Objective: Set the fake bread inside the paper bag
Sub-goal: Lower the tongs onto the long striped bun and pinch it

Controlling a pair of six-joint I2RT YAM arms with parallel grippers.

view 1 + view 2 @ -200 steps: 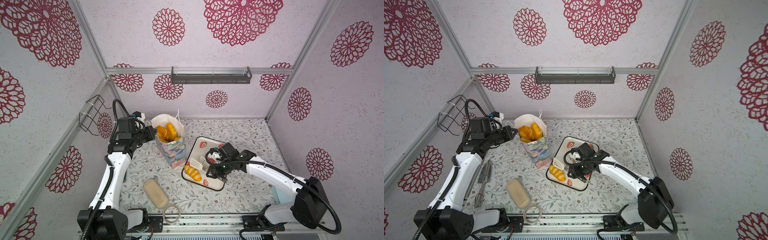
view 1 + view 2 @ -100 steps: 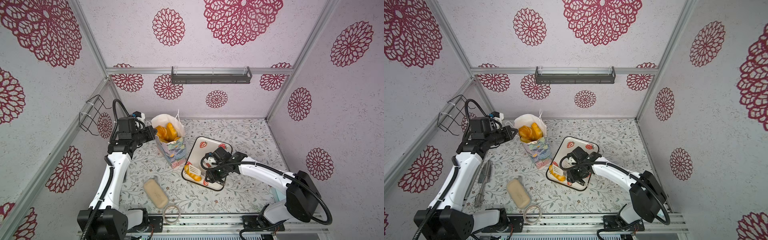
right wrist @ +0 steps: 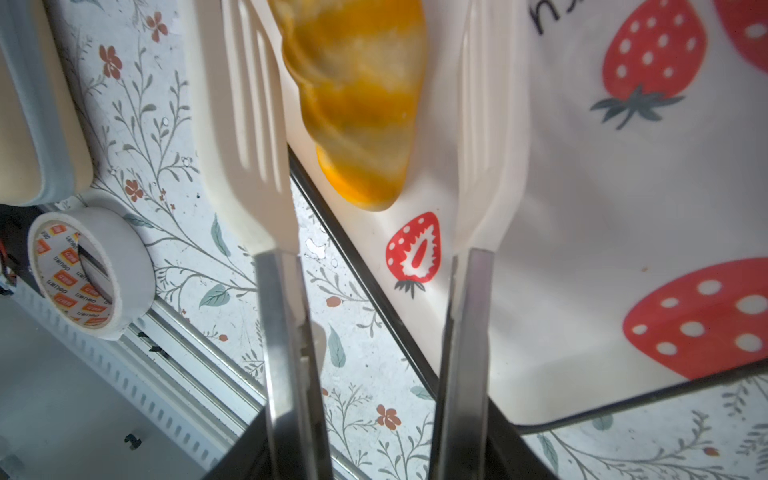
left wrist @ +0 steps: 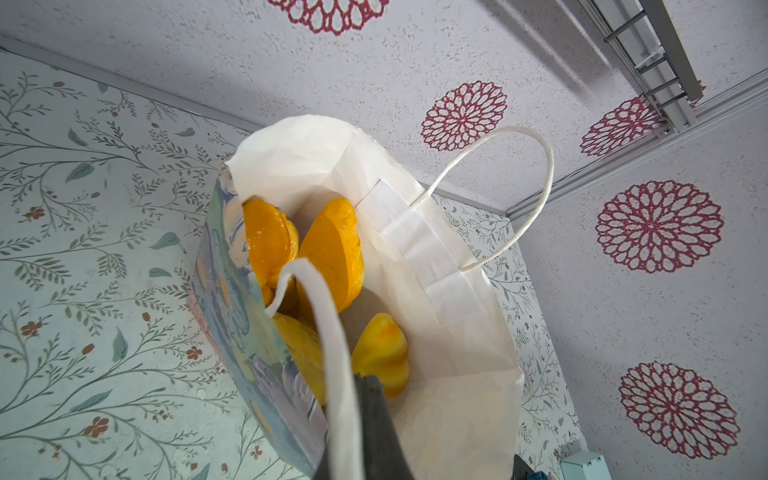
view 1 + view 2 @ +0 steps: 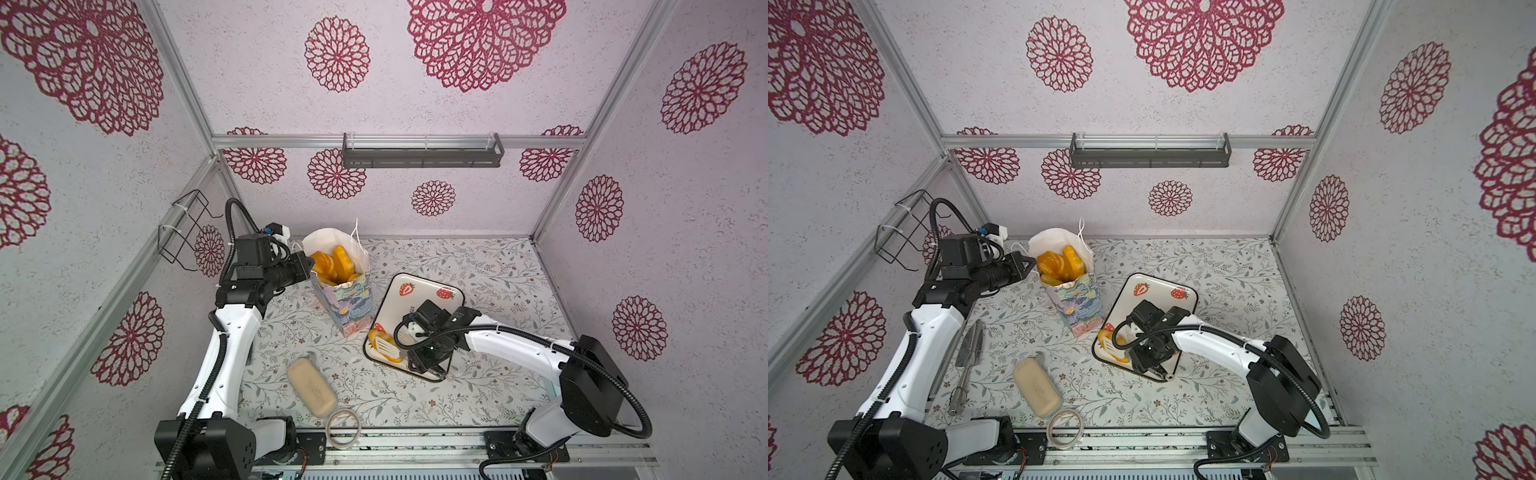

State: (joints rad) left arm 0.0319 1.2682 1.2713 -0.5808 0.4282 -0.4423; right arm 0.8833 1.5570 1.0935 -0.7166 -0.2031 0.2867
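Note:
The paper bag (image 5: 349, 307) (image 5: 1077, 307) stands upright left of centre, and its white inside (image 4: 436, 332) holds several golden pieces of fake bread (image 5: 332, 264) (image 5: 1059, 264) (image 4: 332, 253). My left gripper (image 5: 309, 264) (image 5: 1032, 263) (image 4: 353, 395) is shut on the bag's near cord handle at the rim. One striped croissant (image 3: 361, 104) (image 5: 392, 353) (image 5: 1121, 355) lies at the plate's near left corner. My right gripper (image 5: 424, 357) (image 5: 1152, 357) (image 3: 378, 449), part open, holds white-tipped metal tongs (image 3: 249, 124). The tongs' open blades stand on either side of the croissant.
The strawberry-print plate (image 5: 428, 291) (image 5: 1158, 291) (image 3: 582, 187) lies right of the bag. A pale beige block (image 5: 311, 386) (image 5: 1036, 386) and a tape roll (image 5: 343, 428) (image 3: 87, 270) sit near the front edge. A metal utensil (image 5: 969, 357) lies front left. A wire basket (image 5: 183, 232) hangs on the left wall.
My right arm has moved down, bringing the tongs' blades around the croissant at the plate's corner. The left arm and the bag have not moved.

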